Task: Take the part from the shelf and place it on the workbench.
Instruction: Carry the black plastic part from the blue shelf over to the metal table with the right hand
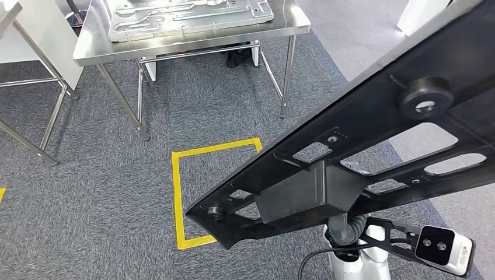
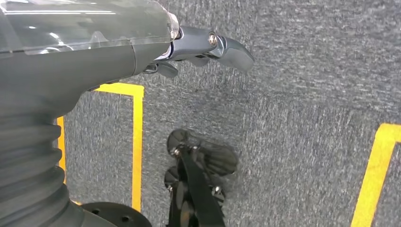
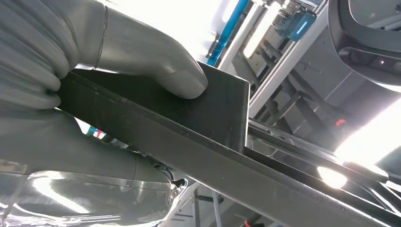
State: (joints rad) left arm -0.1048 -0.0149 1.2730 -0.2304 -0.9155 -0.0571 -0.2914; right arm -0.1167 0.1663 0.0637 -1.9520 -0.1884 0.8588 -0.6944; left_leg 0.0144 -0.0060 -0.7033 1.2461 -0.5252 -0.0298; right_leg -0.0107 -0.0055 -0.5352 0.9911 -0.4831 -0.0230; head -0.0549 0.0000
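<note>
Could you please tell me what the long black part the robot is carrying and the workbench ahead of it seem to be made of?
The black part looks like moulded plastic, possibly coated metal: matte black, with cut-outs, ribs and a round boss. The right hand grips its box-shaped block. The workbench looks like stainless steel: a brushed, reflective silver top on shiny tubular legs.

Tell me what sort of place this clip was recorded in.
Probably a factory or workshop test floor. A stainless steel workbench carries a grey metal panel, yellow floor tape marks a square on the grey carpet, and the right robot hand holds a long black plastic part.
</note>
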